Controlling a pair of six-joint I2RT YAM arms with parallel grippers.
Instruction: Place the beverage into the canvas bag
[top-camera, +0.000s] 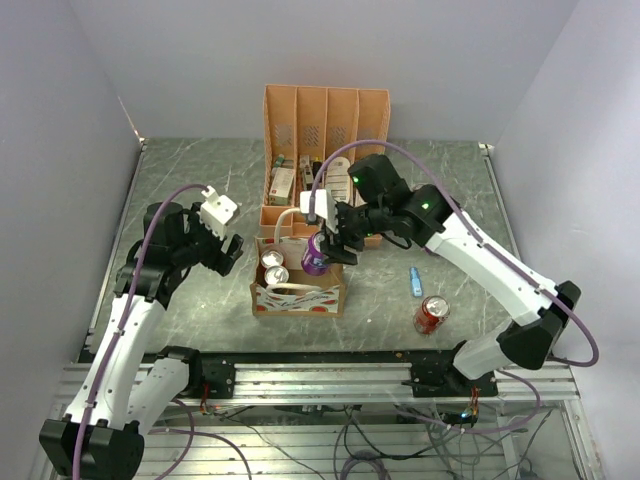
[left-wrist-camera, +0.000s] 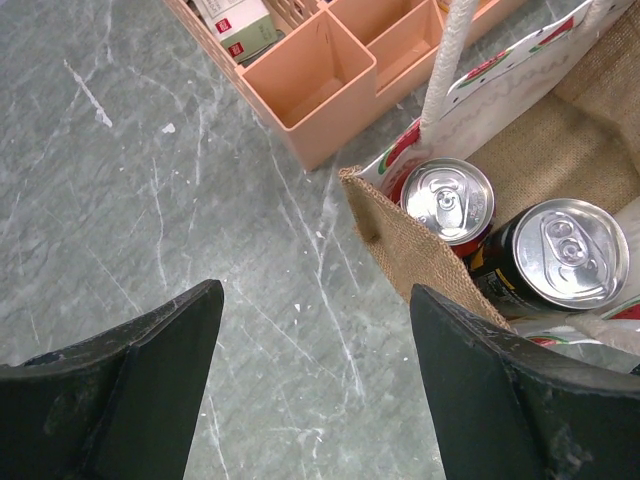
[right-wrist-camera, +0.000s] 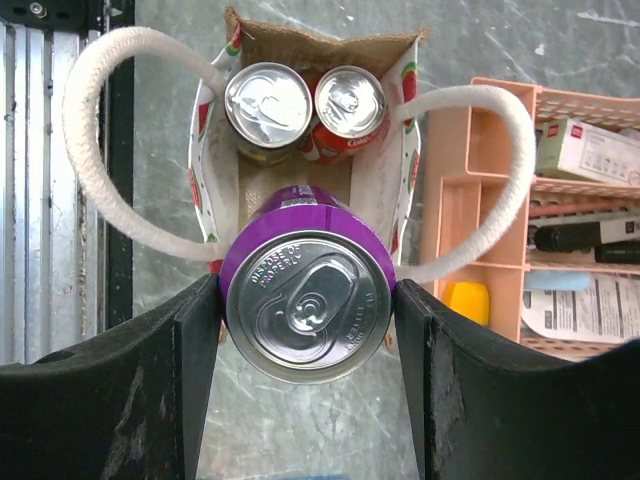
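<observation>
Fingers of my left gripper stand spread with nothing between them, hovering over bare table just left of the bag. I judge it is parked there to be out of the way, yet near enough to steady the wall if the fabric folds.

Two cans stand top up at the bag's left end, touching each other, so the free room is at its right end. Over that gap hangs the purple can, top up, pinched at its sides by my right gripper, one finger on each side. The handles stand up and leave the mouth clear, which suits a drop from above. The can is over the bag, not yet set down. I cannot tell whether its base is below the rim.

Further right a red can sits on the table, well apart.
</observation>
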